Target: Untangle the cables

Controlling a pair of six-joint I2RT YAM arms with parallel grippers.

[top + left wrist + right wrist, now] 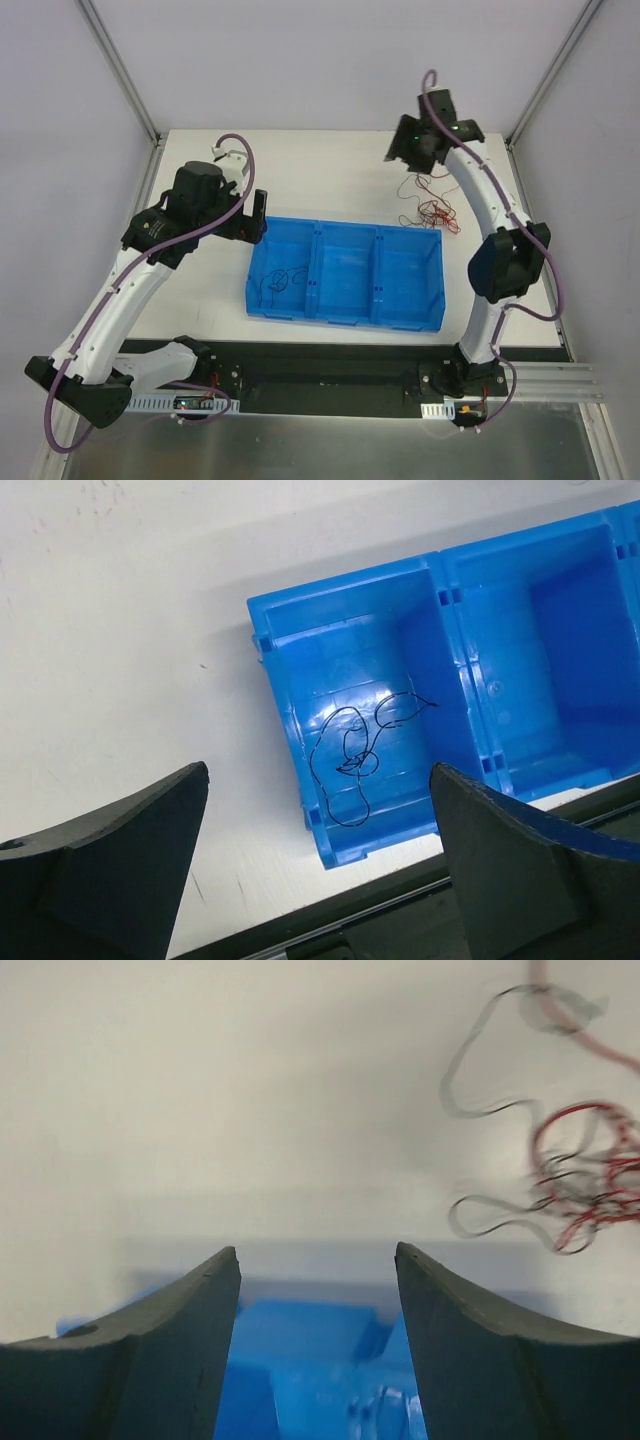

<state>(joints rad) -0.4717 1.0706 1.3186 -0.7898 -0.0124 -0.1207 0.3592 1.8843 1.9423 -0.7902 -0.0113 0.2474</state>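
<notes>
Left wrist: black cable (355, 755) in tray (340, 583) (left gripper (318, 780), right gripper (316, 1255): jaws apart).

- Checking all three views: no text, label, brand, number or sign can be read anywhere.
- Blue tray (340, 318): plain moulded plastic, with no lettering legible on its walls from overhead or in the left wrist view.
- Right wrist view: too blurred to make out any marking.
</notes>
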